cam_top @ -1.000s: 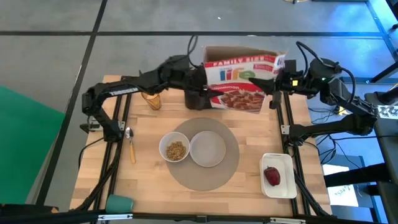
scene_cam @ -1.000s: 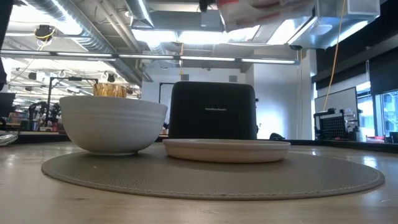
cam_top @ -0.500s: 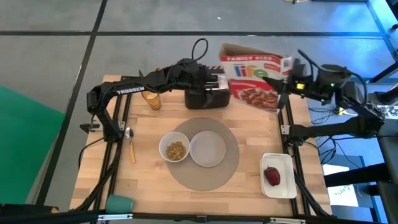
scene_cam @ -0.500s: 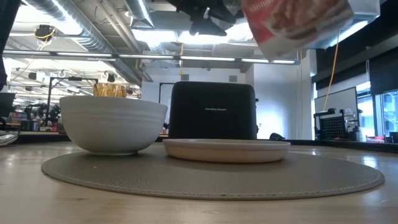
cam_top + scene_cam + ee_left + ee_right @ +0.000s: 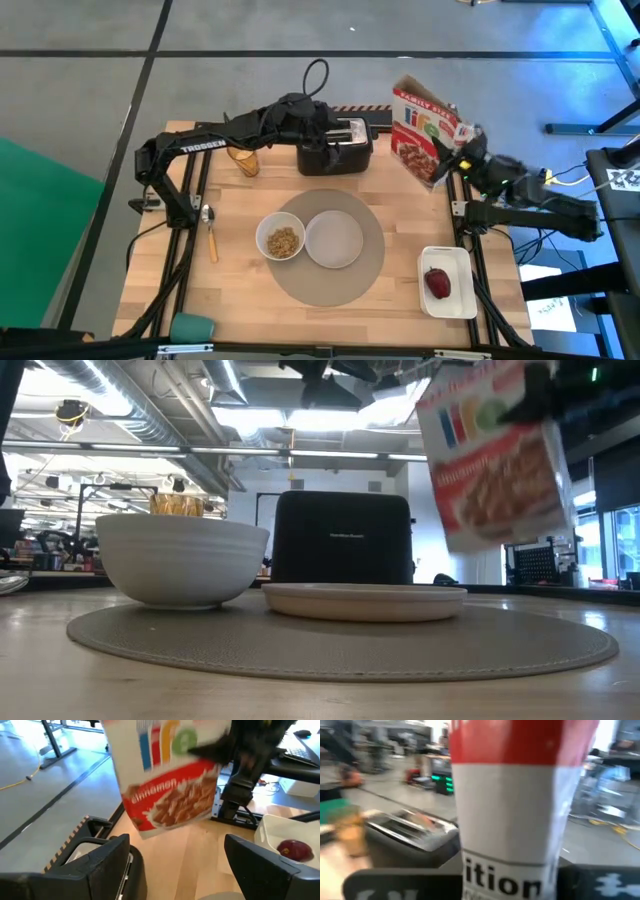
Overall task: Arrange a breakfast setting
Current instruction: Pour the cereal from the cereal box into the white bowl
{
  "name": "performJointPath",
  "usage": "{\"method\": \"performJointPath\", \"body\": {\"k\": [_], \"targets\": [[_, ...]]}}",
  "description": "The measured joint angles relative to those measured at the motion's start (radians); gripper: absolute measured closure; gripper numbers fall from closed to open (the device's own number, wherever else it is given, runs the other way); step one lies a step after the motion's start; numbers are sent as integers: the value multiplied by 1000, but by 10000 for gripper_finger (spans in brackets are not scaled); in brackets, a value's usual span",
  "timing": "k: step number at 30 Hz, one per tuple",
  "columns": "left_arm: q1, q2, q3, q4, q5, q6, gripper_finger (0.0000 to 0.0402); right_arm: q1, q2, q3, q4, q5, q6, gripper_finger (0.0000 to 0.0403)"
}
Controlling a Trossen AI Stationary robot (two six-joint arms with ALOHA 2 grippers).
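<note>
My right gripper (image 5: 452,160) is shut on a red-and-white cereal box (image 5: 422,135) above the table's far right corner; the box also shows in the low view (image 5: 495,460). My left gripper (image 5: 185,865) is open and empty just above the black toaster (image 5: 335,152). On the round grey mat (image 5: 335,292) stand a white bowl (image 5: 281,241) holding cereal and a small white plate (image 5: 334,238). The amber tumbler (image 5: 245,160) stands left of the toaster. The wooden-handled spoon (image 5: 210,232) lies at the left. The red fruit (image 5: 437,283) lies in the white tray (image 5: 447,258). No bagel shows. My right gripper pinches the cereal box by its front and back faces, at the side edge near the box's top (image 5: 212,751); the narrow side panel (image 5: 510,815) faces the wrist. The fingers come level from the table's right. The box hangs tilted, clear of the table.
A teal cup (image 5: 192,326) lies at the near left corner. A cable on my left arm loops over the far edge. Bare wood lies between the mat and the tray and along the near edge.
My right gripper has carried the cereal box from over the toaster toward the table's right edge and downward. The box has turned from lying broadside to standing more on end, tilted. My left gripper has opened wider and lowered a little, still over the toaster.
</note>
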Motion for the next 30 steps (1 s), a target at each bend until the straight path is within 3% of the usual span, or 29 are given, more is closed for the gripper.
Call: {"method": "performJointPath", "body": {"k": [6,12,21,30], "targets": [[0,0,0,-8,-17,-13,82,0,-78,-259,132,122,40,346],[-17,0,0,-31,11,14,82,0,-89,-365,273,141,38,341],[-29,-17,-2,-184,-9,16,82,1,-85,-327,221,113,-21,277],[-28,-152,0,-255,-87,39,82,1,-86,-130,119,121,-74,193]]}}
